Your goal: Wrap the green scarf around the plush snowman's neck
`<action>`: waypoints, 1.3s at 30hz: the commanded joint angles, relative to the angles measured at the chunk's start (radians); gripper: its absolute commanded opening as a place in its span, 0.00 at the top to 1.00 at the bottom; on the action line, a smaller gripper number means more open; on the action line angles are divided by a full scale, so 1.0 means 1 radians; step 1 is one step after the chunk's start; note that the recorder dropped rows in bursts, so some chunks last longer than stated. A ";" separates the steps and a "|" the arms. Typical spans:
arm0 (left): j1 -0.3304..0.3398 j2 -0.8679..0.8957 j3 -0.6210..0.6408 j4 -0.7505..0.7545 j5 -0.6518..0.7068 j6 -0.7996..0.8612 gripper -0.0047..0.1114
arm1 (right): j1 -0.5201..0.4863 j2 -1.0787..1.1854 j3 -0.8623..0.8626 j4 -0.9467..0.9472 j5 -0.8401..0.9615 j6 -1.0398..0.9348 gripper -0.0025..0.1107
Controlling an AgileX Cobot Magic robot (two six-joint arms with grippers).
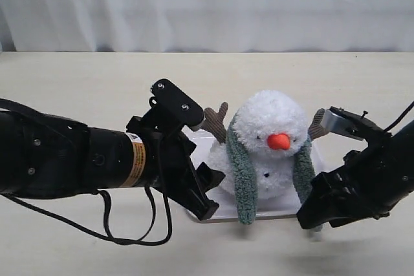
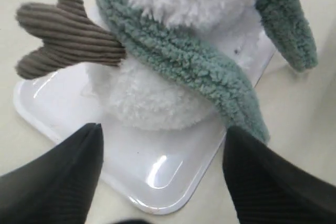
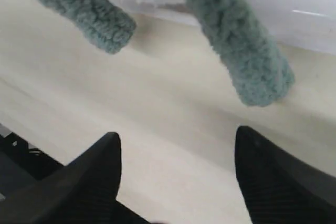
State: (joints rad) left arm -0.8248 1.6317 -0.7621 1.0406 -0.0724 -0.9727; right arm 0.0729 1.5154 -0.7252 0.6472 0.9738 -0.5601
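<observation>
The plush snowman [image 1: 268,140] stands on a white tray [image 1: 223,210] at the middle of the table, orange nose toward the camera. The green scarf [image 1: 244,176] lies behind its neck, and both ends hang down the front, one on each side. In the left wrist view the scarf [image 2: 184,59] crosses the crease above the body and a brown twig arm [image 2: 63,40] sticks out. My left gripper [image 1: 208,193] is open at the tray's front left corner, holding nothing. My right gripper [image 1: 312,214] is open low at the front right, with the two scarf ends [image 3: 247,51] ahead of it.
The white tray [image 2: 157,182] sits on a cream tabletop [image 1: 77,88]. A white curtain [image 1: 207,4] hangs along the back edge. A black cable [image 1: 129,234] hangs in a loop from my left arm.
</observation>
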 commanded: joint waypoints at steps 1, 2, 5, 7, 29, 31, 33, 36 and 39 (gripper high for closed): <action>-0.001 -0.098 0.004 -0.008 0.045 -0.054 0.43 | 0.000 -0.096 -0.006 -0.013 0.076 -0.030 0.45; -0.001 -0.126 0.005 -0.010 0.055 -0.056 0.43 | 0.000 -0.125 -0.006 -0.015 0.075 -0.030 0.45; -0.001 -0.236 0.030 -0.032 0.099 -0.056 0.58 | 0.000 -0.262 -0.006 -0.017 -0.011 -0.037 0.47; -0.001 -0.314 0.052 -0.032 0.103 -0.056 0.71 | 0.000 -0.356 -0.006 -0.017 -0.067 -0.037 0.57; -0.001 -0.944 0.143 -0.030 0.097 -0.053 0.96 | 0.000 -1.215 0.042 0.025 -0.177 -0.019 0.94; -0.001 -0.972 0.143 -0.030 0.095 -0.053 0.96 | 0.000 -1.273 0.042 0.025 -0.177 -0.019 0.94; -0.001 -0.983 0.143 -0.030 0.092 -0.053 0.96 | 0.000 -1.322 0.042 0.025 -0.177 -0.019 0.94; -0.001 -0.983 0.143 -0.030 0.087 -0.053 0.96 | 0.000 -1.384 0.042 0.025 -0.177 -0.019 0.94; -0.001 -0.983 0.143 -0.030 0.089 -0.053 0.96 | 0.000 -1.423 0.042 0.025 -0.177 -0.019 0.94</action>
State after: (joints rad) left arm -0.8248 0.6546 -0.6211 1.0148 0.0207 -1.0196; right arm 0.0729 0.1157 -0.6881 0.6684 0.8058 -0.5825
